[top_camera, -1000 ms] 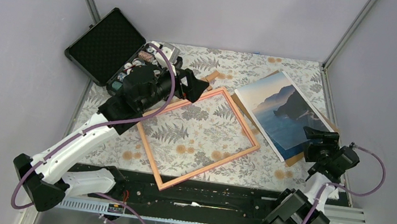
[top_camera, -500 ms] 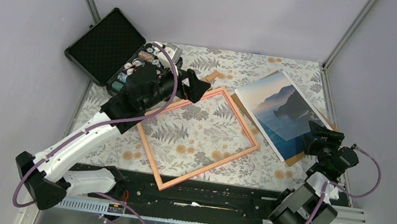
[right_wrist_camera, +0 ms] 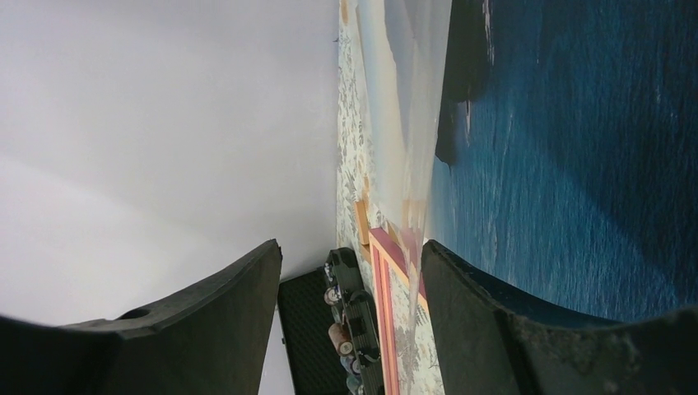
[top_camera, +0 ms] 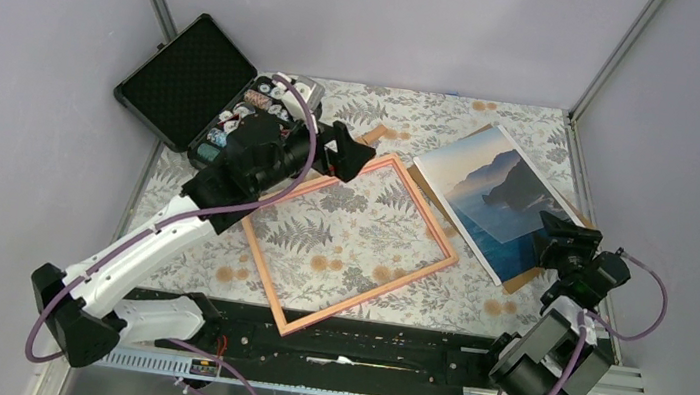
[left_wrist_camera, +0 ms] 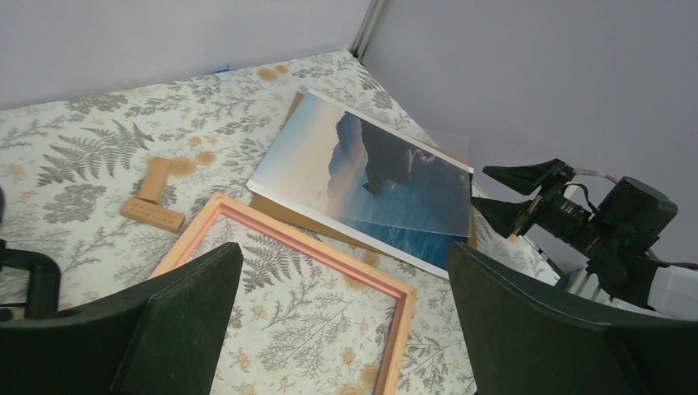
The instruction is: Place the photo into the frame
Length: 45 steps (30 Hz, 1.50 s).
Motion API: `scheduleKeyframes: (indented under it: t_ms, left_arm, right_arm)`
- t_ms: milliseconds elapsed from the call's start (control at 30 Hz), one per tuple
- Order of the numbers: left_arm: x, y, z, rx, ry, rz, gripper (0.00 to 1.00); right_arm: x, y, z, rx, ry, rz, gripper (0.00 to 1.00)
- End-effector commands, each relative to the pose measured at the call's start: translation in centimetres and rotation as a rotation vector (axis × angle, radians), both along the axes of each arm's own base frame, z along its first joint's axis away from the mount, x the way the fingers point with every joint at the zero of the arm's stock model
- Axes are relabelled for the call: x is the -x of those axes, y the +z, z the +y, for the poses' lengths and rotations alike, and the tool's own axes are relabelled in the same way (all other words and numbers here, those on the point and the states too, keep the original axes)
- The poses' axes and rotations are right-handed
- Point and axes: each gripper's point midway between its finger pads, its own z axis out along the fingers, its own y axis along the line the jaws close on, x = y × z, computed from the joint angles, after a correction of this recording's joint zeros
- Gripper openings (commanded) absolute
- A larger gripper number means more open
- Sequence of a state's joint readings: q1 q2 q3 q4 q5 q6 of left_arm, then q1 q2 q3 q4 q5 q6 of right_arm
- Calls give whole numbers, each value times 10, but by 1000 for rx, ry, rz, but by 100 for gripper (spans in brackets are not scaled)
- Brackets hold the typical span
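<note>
The pinkish-orange frame lies flat in the middle of the floral table and shows in the left wrist view. The photo of blue mountains lies face up to its right, on a brown board, with a clear sheet over its far part. My left gripper is open and empty above the frame's far left corner. My right gripper is partly closed at the photo's near right edge. In the right wrist view one finger is close against the photo.
An open black case with small items stands at the far left. Two small wooden blocks lie just beyond the frame's far corner. Grey walls close in on both sides. A black rail runs along the near table edge.
My right gripper has turned at the wrist and edged a little toward the photo. My left gripper has barely moved over the frame's corner.
</note>
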<state>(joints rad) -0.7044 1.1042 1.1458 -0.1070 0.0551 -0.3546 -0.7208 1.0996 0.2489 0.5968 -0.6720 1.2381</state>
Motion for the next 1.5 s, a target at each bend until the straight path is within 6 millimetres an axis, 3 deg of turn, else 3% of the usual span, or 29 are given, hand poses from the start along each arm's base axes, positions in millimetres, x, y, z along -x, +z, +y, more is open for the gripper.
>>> scheduleKeyframes:
  t_ms: [0,133,233,333,367,433,500,633,767,1067,1133,1267,1467]
  left_arm:
    - [-8,-3,-24,56,-62,26,99]
    - [-19,-59,-66,15,-171,197,99]
    - [-13,-82,-105,49,-286,203,99]
    - [-7,-86,-133,200,-383,231,99]
    - [-11,-92,-140,239,-365,287,99]
    - [-25,-126,-154,288,-265,498,99]
    - [-25,-156,-171,353,-237,690,99]
    - [-22,-181,-203,491,-245,925,97]
    - [-26,-190,-223,586,-247,1067,84]
    - [-19,-206,-260,749,-250,1244,73]
    - [-17,-219,-266,775,-238,1296,72]
    - [-22,-220,-273,849,-254,1296,65]
    - [-28,-242,-286,855,-229,1331,60]
  right_arm:
    - [-11,23,-7,84,13,-69,70]
    - [-11,20,-7,67,6,-62,70]
    - [-12,20,-5,42,14,-72,70]
    - [-13,20,-5,35,17,-72,70]
    - [-14,20,-6,35,14,-72,70]
    - [-14,19,-6,29,12,-71,70]
    - [-14,20,-6,35,17,-73,70]
    - [-14,20,-5,38,18,-72,70]
    - [-15,18,-6,49,22,-69,70]
    - [-15,17,-6,50,22,-69,70]
    - [-16,18,-6,55,27,-69,70]
    - [-15,20,-7,74,26,-66,70]
    - [-14,17,-7,88,29,-52,70]
